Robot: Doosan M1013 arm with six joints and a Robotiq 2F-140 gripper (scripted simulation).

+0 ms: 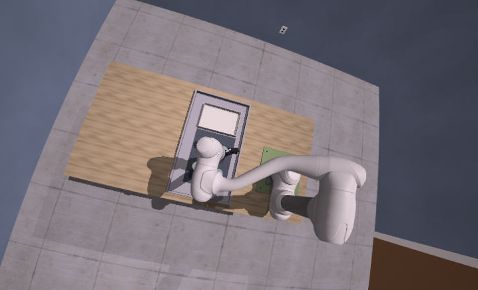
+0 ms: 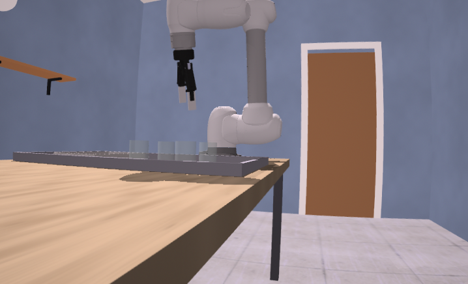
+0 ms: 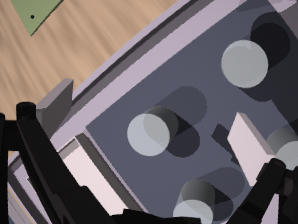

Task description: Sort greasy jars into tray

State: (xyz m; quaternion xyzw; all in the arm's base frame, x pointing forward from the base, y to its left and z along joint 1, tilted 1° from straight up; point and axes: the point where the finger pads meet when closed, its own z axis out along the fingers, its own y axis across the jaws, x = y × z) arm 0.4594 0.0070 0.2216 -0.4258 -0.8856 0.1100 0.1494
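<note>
Glass jars (image 1: 218, 171) (image 2: 185, 150) (image 3: 148, 134): four, upright-sided and mouth down on the mat (image 1: 226, 141) (image 3: 200, 75), spaced apart in the wrist view. Going left to right in the exterior view.

Far left, orange shelf (image 2: 27, 66) on the wall, two black brackets. Lower down, the grey rimmed worktop (image 1: 187, 147) (image 2: 122, 167) (image 3: 125, 86) sits on the wooden table (image 1: 136, 122) (image 2: 70, 197) (image 3: 100, 30). Leftmost jar (image 2: 139, 149) has a gap to its right; the second jar (image 2: 165, 150) and its right neighbour look nearly side by side (low angle, can't tell if they touch). The rightmost jar (image 2: 207, 152) appears in front of the arm's (image 1: 287, 165) (image 2: 255, 66) foot.

Gripper (image 1: 232, 151) (image 2: 186, 101) (image 3: 154, 110) is open, nothing held, well above the jars and pointing down. Right of it, the arm's upright grey link, then a brown door (image 2: 341, 133) in a white frame.

Tray (image 1: 218, 119) (image 3: 87, 180) is white inside, on the worktop beside the mat; no jar is visible in it. Top view has the green plate (image 1: 269, 154) (image 3: 40, 10) to the worktop's right, on the wooden table. Grease: can't tell by eye.
</note>
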